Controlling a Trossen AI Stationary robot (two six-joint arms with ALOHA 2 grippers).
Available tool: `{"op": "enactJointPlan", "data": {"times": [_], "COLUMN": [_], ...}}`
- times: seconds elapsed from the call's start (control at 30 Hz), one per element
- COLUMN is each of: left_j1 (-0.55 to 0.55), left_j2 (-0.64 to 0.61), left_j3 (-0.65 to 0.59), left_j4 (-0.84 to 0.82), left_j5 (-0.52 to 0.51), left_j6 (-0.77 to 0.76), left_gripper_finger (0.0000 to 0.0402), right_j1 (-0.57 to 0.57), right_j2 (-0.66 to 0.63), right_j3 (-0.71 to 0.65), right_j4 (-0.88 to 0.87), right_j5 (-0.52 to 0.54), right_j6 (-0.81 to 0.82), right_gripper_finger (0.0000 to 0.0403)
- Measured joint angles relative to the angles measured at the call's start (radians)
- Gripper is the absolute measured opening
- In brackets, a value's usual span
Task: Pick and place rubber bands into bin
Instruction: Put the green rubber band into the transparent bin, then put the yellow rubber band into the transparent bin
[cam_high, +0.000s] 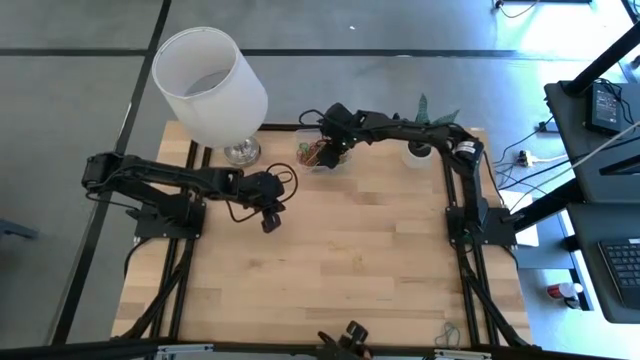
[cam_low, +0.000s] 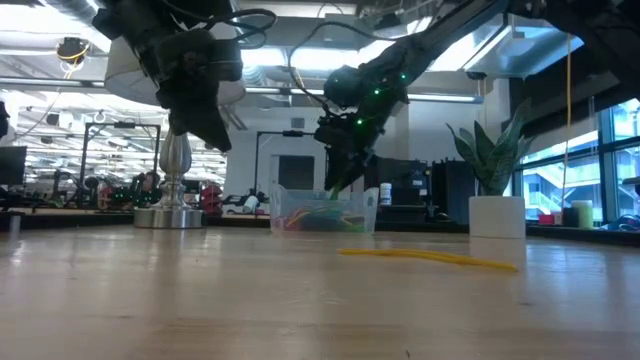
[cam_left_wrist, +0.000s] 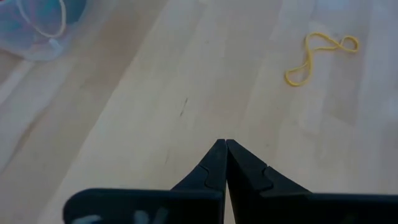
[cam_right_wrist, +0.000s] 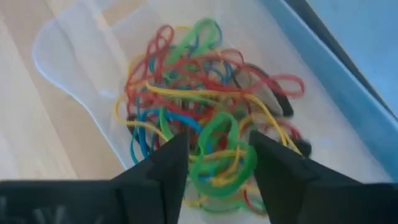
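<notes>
White lampshade (cam_high: 210, 85), potted plant (cam_low: 495, 195)

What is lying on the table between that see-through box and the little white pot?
In the low view, one yellow rubber band lies on the bare wood, in front of the gap between the bin and the white pot.

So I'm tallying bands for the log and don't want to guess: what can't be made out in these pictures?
- Number of rubber bands in the bin: tangled together, and the right gripper, open above them, covers part in the right wrist view.
- Bin contents from the high view: too small, under the right arm.
- Yellow band on the table: too thin to find in the high view.
- Left gripper, shut: the low view is too dark to show it.
</notes>
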Motion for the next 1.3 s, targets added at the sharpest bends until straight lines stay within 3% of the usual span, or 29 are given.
{"op": "enactJointPlan", "data": {"times": [0.3, 0.6, 0.8, 1.07, 1.3], "left_j1": [-0.081, -0.197, -0.245, -0.273, -0.268], "left_j2": [0.000, 0.000, 0.000, 0.002, 0.149], "left_j3": [0.000, 0.000, 0.000, 0.007, 0.178], "left_j4": [-0.003, -0.013, -0.015, 0.058, 0.051], "left_j5": [0.024, 0.045, 0.012, -0.037, -0.087], "left_j6": [-0.030, 0.014, 0.025, 0.031, 0.095], "left_gripper_finger": [0.0002, 0.0002, 0.0003, 0.0002, 0.0002], "right_j1": [0.005, 0.099, 0.260, 0.570, 0.859], "right_j2": [-0.044, -0.162, -0.342, -0.701, -0.927], "right_j3": [0.049, 0.017, -0.233, -0.699, -0.908], "right_j4": [-0.141, -0.206, -0.073, 0.132, 0.110], "right_j5": [0.109, 0.115, 0.119, 0.175, 0.255], "right_j6": [0.093, 0.227, 0.341, 0.682, 0.954], "right_gripper_finger": [0.0197, 0.0193, 0.0147, 0.0081, 0.0026]}}
